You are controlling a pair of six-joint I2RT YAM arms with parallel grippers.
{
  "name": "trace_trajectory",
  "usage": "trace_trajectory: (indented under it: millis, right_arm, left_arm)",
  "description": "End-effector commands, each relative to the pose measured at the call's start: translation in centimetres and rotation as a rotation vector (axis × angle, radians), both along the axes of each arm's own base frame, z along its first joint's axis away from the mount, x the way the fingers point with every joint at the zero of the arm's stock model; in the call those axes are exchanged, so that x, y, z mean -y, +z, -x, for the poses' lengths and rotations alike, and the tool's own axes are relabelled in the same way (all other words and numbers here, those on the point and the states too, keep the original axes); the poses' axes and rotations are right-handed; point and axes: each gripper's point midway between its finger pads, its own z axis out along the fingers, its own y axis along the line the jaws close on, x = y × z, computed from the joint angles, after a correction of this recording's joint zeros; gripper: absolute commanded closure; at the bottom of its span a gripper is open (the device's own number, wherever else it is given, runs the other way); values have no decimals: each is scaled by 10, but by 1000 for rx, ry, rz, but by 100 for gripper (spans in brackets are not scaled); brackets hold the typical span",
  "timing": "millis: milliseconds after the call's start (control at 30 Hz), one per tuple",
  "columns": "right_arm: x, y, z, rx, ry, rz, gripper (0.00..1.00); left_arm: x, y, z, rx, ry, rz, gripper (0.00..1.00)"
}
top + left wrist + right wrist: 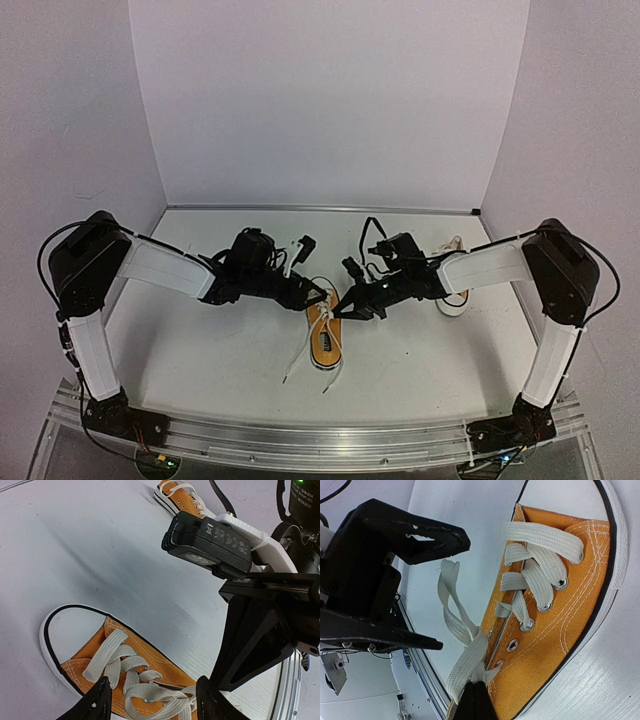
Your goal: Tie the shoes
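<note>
One orange-yellow shoe (325, 338) lies in the middle of the table, toe away from the arms, with its white laces (298, 362) trailing loose toward the front. My right gripper (477, 700) is shut on a lace (470, 652) next to the shoe's top eyelets (512, 645). My left gripper (152, 695) is open, its fingers (98, 702) straddling the laced tongue of the shoe (150, 655). In the top view both grippers, left (316, 297) and right (346, 307), meet over this shoe. The second shoe (452, 300) lies at the right, mostly hidden by my right arm.
The second shoe also shows at the top of the left wrist view (180, 495). The right arm's wrist camera (215, 542) hangs close in front of my left gripper. An aluminium rail (320, 440) runs along the table's near edge. White walls (330, 100) enclose the back and sides.
</note>
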Motion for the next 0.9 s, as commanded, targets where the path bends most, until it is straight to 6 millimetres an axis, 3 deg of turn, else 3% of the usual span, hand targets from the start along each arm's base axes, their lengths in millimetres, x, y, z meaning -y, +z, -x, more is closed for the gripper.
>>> trace_trajectory:
  millis: [0, 233, 300, 867]
  right_arm:
    - [-4, 23, -5, 70, 2, -26, 100]
    - [3, 24, -8, 90, -36, 5, 100]
    - [7, 23, -10, 93, -61, 20, 100]
    - [47, 11, -7, 109, -209, 113, 100]
  left_arm:
    - [15, 18, -2, -21, -40, 80, 50]
    - [8, 15, 3, -12, -37, 66, 92]
    - [4, 15, 4, -4, -27, 62, 99]
    - [-27, 13, 2, 48, 66, -20, 100]
